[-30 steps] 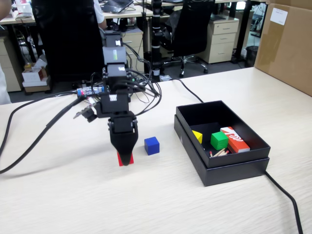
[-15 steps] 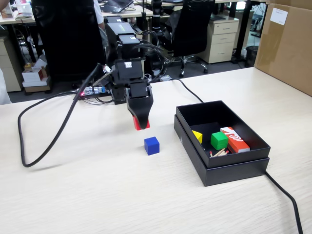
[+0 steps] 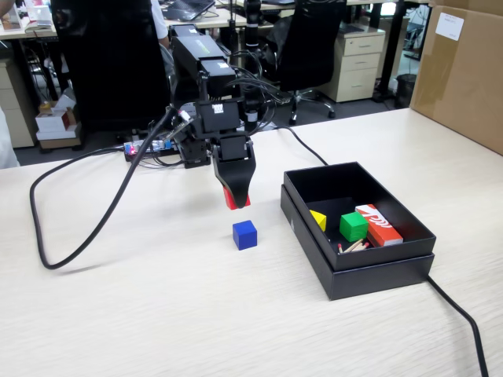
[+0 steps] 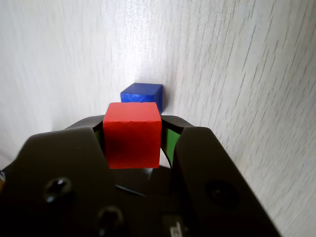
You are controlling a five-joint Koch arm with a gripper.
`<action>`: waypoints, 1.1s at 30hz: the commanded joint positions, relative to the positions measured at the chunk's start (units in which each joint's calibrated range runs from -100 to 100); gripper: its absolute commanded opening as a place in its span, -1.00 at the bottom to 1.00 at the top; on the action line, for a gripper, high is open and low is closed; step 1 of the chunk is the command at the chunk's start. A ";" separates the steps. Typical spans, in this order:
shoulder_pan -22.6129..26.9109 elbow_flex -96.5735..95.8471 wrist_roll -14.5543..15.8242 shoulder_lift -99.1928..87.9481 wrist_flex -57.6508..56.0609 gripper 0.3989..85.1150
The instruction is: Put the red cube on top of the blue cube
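The red cube (image 4: 132,140) sits between my black jaws in the wrist view, held clear of the table. In the fixed view my gripper (image 3: 236,198) is shut on the red cube (image 3: 236,201) and hangs a short way above and behind the blue cube (image 3: 244,234). The blue cube stands alone on the pale wooden table, left of the black box. In the wrist view the blue cube (image 4: 142,96) lies just beyond the red cube, partly hidden by it.
A black open box (image 3: 357,258) stands right of the blue cube; it holds a green cube (image 3: 353,226), a yellow piece (image 3: 318,219) and a red-orange and white printed box (image 3: 379,224). Black cables (image 3: 94,228) loop at left. A cardboard box (image 3: 464,71) stands far right.
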 commanded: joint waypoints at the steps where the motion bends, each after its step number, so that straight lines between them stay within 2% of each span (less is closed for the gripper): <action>1: 0.29 1.44 0.05 0.48 4.48 -0.98; 8: 0.44 0.17 0.00 2.55 7.94 -0.98; 33: 0.78 -1.38 0.05 2.20 7.94 -0.98</action>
